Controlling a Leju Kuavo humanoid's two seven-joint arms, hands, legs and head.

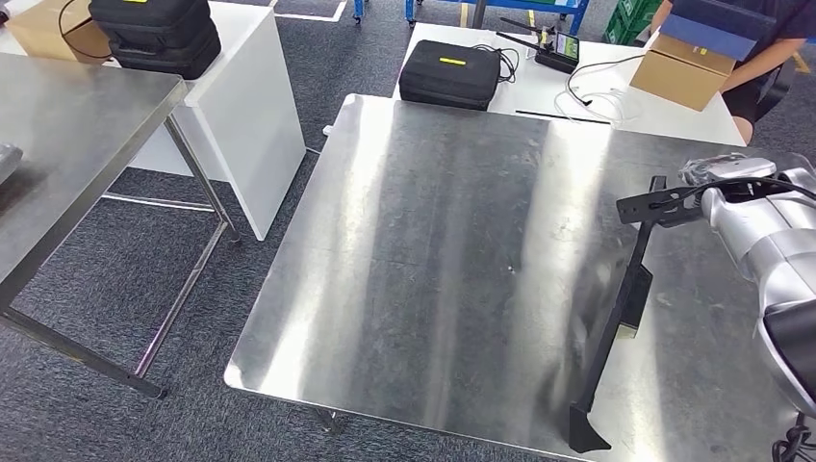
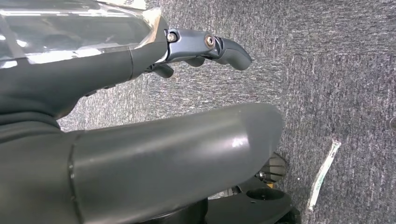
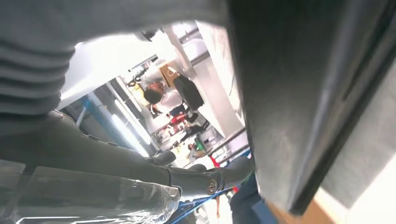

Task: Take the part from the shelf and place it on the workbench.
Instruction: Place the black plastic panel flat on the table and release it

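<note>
You are at the set-down step: the part [image 1: 625,298], a long black panel seen edge-on, with a flared foot, stands steeply tilted over the right side of the bench [image 1: 433,279]. Its foot sits at the near edge of the steel top, so judge that as the risk; a foot this close to the rim could slip off once released. Bring the top end down toward the middle of the bench so the panel lies flat, and keep the foot from sliding outward as you lower it. Let go only when the part rests along its length.

The right hand [image 3: 205,179] is up at the top end, at the far right of the head view, with the silver arm behind it. In the right wrist view the part's dark flat face runs close beside the fingers, yet the contact itself is hidden, so you cannot tell whether the hand is gripping it or merely alongside.

The left hand [image 2: 205,46] hangs over the carpet, fingers loosely curled, holding nothing.
</note>
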